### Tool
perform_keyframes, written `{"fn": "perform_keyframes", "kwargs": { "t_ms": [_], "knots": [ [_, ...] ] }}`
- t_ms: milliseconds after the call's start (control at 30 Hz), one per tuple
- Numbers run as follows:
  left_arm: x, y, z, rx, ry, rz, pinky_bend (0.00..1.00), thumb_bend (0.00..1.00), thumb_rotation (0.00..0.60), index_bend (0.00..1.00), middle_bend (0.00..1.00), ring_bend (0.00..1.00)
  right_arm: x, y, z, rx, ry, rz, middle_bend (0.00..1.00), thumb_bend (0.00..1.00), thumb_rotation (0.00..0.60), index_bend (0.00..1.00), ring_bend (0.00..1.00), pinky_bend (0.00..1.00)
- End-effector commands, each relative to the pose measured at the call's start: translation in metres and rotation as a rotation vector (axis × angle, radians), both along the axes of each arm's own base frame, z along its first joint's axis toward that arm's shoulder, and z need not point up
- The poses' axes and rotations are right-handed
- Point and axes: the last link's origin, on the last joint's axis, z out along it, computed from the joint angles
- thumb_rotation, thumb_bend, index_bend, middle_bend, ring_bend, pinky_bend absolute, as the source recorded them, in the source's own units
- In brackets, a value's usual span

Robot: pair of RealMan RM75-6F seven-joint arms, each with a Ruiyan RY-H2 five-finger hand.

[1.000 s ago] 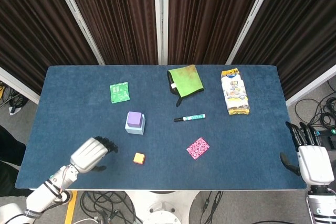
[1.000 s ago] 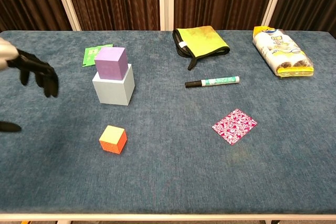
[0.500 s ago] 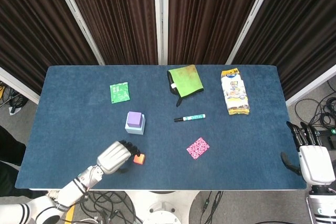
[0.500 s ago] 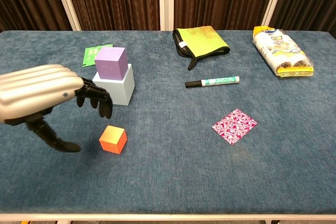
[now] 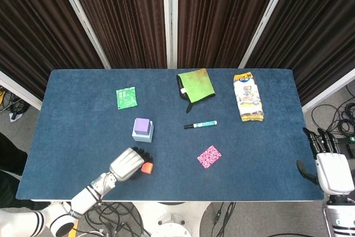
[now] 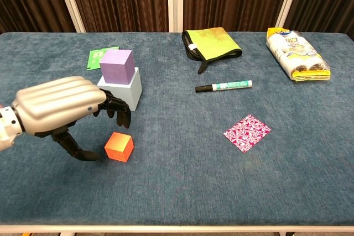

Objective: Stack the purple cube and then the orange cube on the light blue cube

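The purple cube point(image 6: 116, 65) point(image 5: 142, 125) sits on top of the light blue cube point(image 6: 120, 92) point(image 5: 142, 135), left of the table's middle. The orange cube point(image 6: 119, 147) point(image 5: 147, 167) lies on the blue cloth nearer the front edge. My left hand point(image 6: 65, 110) point(image 5: 129, 163) hovers just left of and over the orange cube, fingers apart, dark fingertips above it and thumb low beside it, holding nothing. My right hand point(image 5: 329, 166) rests off the table's right front corner with fingers apart and nothing in it; the chest view does not show it.
A black-and-teal marker point(image 6: 223, 86), a pink patterned card point(image 6: 247, 132), a yellow-green folded cloth point(image 6: 212, 42), a yellow snack packet point(image 6: 295, 53) and a green sachet point(image 6: 99, 56) lie on the blue table point(image 6: 221, 192).
My left hand has swept right from the table's left front toward the orange cube and now stands over it. The cubes and the right hand have not moved.
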Motion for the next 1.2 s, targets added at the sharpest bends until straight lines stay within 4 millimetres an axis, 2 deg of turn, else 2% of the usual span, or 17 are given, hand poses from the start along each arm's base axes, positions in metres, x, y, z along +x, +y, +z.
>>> {"fn": "perform_keyframes", "kwargs": {
  "t_ms": [33, 400, 1200],
  "knots": [
    [0.001, 0.001, -0.004, 0.003, 0.0, 0.008, 0.47, 0.18, 0.6, 0.43, 0.5, 0.41, 0.0, 0.0, 0.0, 0.0, -0.001, -0.001, 0.14, 0.27, 0.6, 0.02, 0.0, 0.0],
    [0.004, 0.001, -0.017, -0.009, -0.012, 0.056, 0.47, 0.2, 0.6, 0.43, 0.52, 0.41, -0.002, 0.0, 0.001, -0.001, -0.004, -0.001, 0.15, 0.27, 0.6, 0.02, 0.0, 0.0],
    [0.016, -0.001, -0.03, -0.027, -0.024, 0.119, 0.49, 0.24, 0.6, 0.44, 0.57, 0.42, -0.003, -0.002, 0.003, 0.0, -0.013, -0.007, 0.15, 0.27, 0.6, 0.02, 0.0, 0.0]
  ]
}}
